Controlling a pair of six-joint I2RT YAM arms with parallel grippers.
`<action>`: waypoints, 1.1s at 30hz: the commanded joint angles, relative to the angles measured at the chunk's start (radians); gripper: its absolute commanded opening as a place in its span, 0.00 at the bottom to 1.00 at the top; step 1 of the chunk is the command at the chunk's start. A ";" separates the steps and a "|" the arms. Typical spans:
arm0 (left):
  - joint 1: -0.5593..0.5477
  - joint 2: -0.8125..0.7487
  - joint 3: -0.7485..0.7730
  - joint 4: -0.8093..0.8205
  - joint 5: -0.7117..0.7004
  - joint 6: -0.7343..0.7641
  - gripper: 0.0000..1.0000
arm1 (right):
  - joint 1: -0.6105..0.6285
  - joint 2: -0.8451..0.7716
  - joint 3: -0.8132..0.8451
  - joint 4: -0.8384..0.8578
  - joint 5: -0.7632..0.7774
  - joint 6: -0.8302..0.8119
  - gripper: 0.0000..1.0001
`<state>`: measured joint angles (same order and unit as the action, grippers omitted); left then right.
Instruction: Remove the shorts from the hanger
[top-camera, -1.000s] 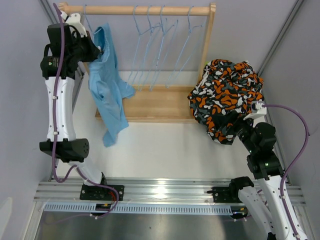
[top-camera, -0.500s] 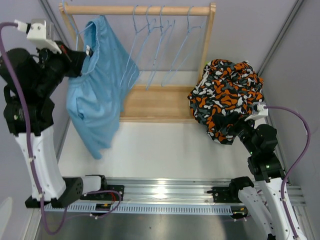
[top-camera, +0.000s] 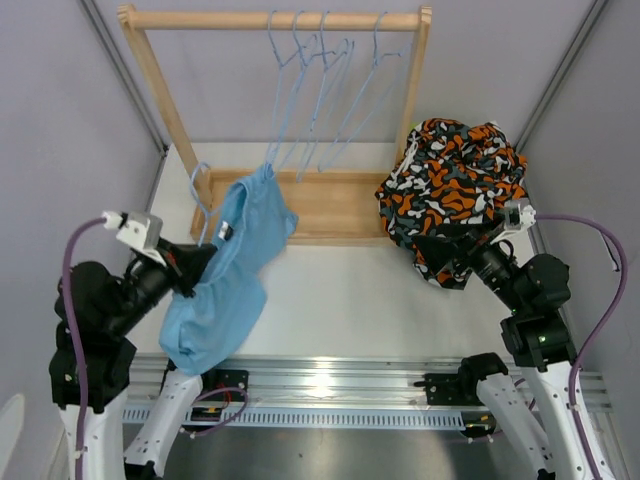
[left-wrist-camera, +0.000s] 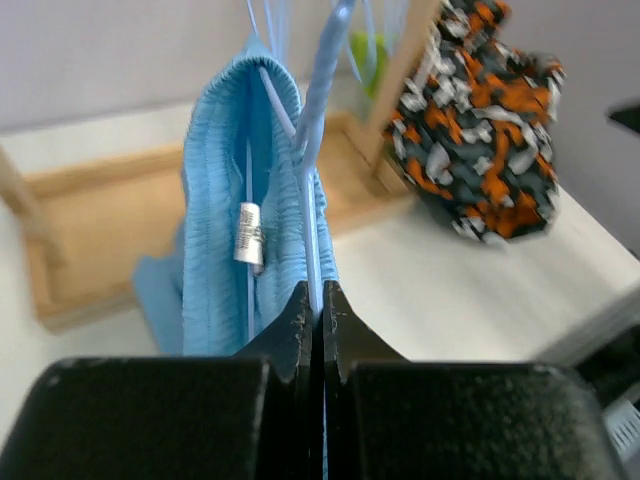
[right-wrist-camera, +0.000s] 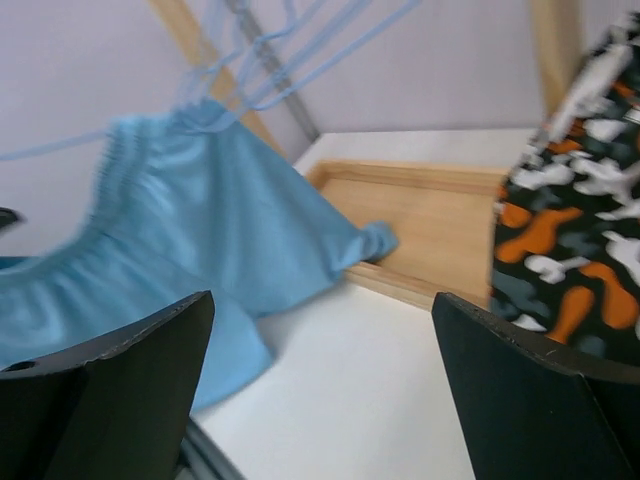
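Along the far edge of the table (top-camera: 330, 300) you have the wooden rack (top-camera: 280, 19), its flat base on the surface and its top rail spanning post to post. Your left arm (top-camera: 100, 300) is folded low over the near left corner. Your right arm (top-camera: 535, 290) reaches up the right edge.

At the far right corner, the camouflage shorts (top-camera: 450, 195) lie heaped in a pile against the rack's right post. The light blue shorts (top-camera: 225, 290) are off the rail and hang over the near left part of the table. One leg end lies against the front lip of the rack's base, while the rest droops toward the near edge.

Four empty hangers (top-camera: 310, 90) are bunched on the rail nearer the right post. The light blue shorts hang by their waistband on a fifth hanger (top-camera: 200, 190), clear of the rail.

Your left gripper (left-wrist-camera: 317, 300) has its fingers pinched tight on that hanger's wire, right beside the waistband. Your right gripper (right-wrist-camera: 320, 305) is spread wide with nothing between its fingers, just beside the near side of the camouflage pile. Whether it touches the cloth you cannot tell.

A scrap of lime green fabric (left-wrist-camera: 365, 50) shows behind the rack, and a small white tag (left-wrist-camera: 248, 232) sits inside the blue waistband.
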<state>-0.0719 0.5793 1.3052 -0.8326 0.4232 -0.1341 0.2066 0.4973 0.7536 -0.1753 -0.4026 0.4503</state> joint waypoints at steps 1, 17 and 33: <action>-0.029 -0.102 -0.147 0.162 0.156 -0.042 0.00 | 0.039 0.033 0.078 0.111 -0.171 0.051 0.99; -0.065 -0.087 -0.095 0.084 -0.078 -0.134 0.00 | 0.564 0.179 0.302 -0.256 0.624 -0.228 1.00; -0.689 0.493 0.447 -0.111 -0.880 0.172 0.00 | 0.896 0.285 0.280 -0.148 1.185 -0.426 1.00</action>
<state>-0.6636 1.0595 1.7069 -0.9340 -0.1951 -0.0612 1.0958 0.8120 1.0286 -0.3939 0.6857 0.0635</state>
